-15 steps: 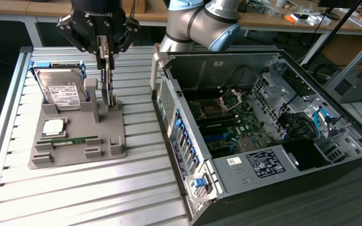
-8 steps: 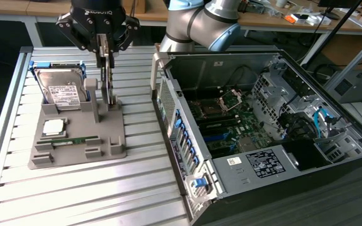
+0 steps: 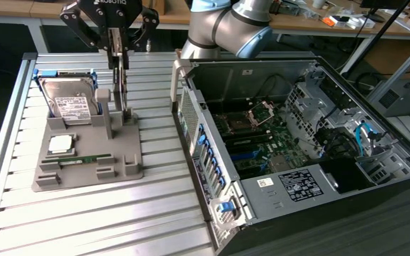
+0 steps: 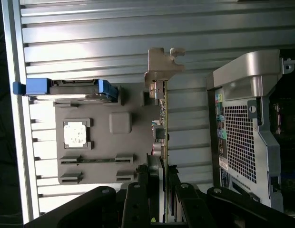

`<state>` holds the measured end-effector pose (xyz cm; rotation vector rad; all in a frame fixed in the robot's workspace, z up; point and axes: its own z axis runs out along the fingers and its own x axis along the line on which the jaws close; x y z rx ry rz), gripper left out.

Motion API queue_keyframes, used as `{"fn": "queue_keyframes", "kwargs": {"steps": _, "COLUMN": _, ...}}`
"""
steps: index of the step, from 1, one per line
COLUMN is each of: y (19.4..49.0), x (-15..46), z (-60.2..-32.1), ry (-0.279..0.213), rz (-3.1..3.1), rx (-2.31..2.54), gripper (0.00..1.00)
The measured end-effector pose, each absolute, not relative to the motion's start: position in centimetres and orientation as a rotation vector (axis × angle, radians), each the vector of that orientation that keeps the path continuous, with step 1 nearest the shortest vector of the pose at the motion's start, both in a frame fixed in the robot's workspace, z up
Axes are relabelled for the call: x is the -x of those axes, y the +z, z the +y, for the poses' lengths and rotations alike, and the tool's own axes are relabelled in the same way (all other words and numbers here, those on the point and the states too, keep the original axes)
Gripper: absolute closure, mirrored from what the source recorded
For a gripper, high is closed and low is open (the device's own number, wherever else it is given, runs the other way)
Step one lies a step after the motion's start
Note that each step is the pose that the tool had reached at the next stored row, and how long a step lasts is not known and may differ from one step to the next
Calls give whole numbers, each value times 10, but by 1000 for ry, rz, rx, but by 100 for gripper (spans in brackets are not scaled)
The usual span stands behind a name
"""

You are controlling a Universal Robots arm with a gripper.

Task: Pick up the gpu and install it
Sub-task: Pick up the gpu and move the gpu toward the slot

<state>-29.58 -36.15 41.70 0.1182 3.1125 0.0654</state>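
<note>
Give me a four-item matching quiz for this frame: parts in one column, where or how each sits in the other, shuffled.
Things:
1. gpu
2. hard drive
3. RAM stick
4. computer case

States:
A. side open, motherboard showing, on the exterior view's right
B. upright on edge, gripped by the pincer
C. standing on its long edge in a slot of the gray fixture
D. propped up at the fixture's far end, blue rails, white label

Pairs: 1-B, 2-D, 3-C, 4-A
</note>
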Motion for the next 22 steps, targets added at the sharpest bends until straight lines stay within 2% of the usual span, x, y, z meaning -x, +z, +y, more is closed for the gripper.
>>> {"fn": "queue_keyframes", "kwargs": {"steps": 4, "y": 426, "x": 296, "z": -361, "ry": 65, "rz": 3112, "rx": -118, "gripper": 73}}
{"fn": "queue_keyframes", "kwargs": {"steps": 22, "y": 432, "x": 296, "z": -361, "ry": 66, "rz": 3112, "rx": -118, "gripper": 73}}
